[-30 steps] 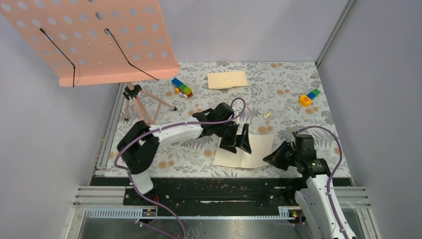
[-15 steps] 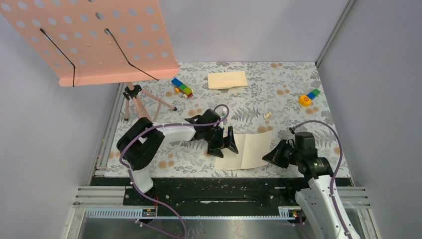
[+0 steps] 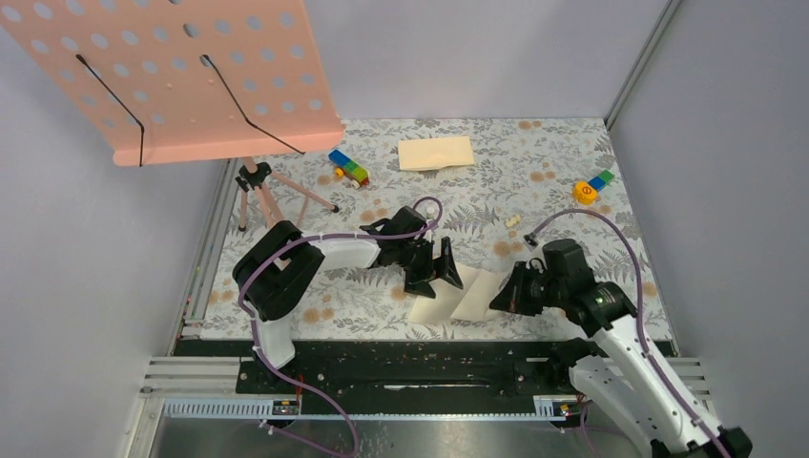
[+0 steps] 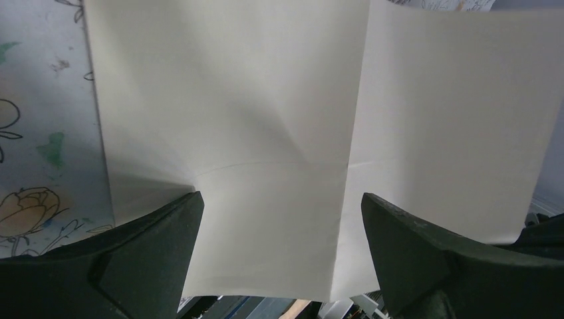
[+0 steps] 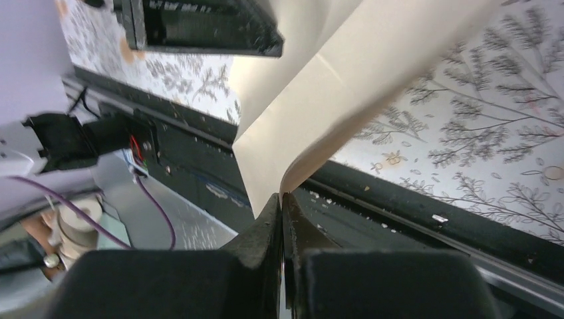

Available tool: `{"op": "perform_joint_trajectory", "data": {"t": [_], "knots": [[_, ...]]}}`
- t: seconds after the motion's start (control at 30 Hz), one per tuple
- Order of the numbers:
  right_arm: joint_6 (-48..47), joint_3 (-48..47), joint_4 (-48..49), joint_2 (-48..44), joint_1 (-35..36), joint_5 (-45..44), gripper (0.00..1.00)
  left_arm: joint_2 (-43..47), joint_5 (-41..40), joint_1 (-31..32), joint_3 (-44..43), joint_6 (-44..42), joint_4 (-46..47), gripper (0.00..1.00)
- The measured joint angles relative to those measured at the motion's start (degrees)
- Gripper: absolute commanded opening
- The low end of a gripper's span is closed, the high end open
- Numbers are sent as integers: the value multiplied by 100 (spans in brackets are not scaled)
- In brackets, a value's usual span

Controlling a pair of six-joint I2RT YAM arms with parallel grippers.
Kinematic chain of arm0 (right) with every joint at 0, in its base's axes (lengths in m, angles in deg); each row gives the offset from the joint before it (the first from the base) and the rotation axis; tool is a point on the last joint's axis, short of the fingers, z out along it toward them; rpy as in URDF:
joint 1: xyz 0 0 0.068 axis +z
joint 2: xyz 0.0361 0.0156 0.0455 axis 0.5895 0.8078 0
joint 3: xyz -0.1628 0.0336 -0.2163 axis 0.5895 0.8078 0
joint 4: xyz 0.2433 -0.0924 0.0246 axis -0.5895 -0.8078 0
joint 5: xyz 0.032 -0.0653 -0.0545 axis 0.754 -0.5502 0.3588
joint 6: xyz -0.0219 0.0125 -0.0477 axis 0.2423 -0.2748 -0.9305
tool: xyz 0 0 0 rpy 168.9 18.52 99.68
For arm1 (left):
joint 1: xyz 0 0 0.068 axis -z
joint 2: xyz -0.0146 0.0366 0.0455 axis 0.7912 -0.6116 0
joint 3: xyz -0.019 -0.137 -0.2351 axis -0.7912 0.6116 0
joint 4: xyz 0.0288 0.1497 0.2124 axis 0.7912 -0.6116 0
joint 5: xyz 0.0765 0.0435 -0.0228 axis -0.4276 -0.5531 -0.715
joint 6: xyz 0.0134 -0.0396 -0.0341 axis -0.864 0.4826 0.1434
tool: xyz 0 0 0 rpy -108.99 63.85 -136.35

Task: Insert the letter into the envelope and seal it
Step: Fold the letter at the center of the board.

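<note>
Arching smooth cream letter (image 3: 474, 294), centre crease, floral-printed table (image 3: 553, 162)

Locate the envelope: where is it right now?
Top view: the envelope lies flat near the far edge of the table, about centre, just right of the coloured toy blocks and well beyond the letter.

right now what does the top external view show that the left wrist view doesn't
Only top external: the envelope lying at the far side, the music stand, the toy blocks, and the right hand shut on the right edge of the letter. Only left wrist: the sheet's vertical fold and a fainter crease across it, seen close up. Both: the letter, the open left hand over it, and the floral table cover.
</note>
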Motion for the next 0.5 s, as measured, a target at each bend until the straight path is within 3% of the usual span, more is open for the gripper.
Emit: {"op": "perform_joint_trajectory", "data": {"t": [0.2,0.5], "knots": [[181,-525,28,1091,1193,-654,0,-11,17,0,0,-4,7,92],[485,-595,4,1150,1464,-1480,0,-22,35,0,-2,-55,2,92]]}}
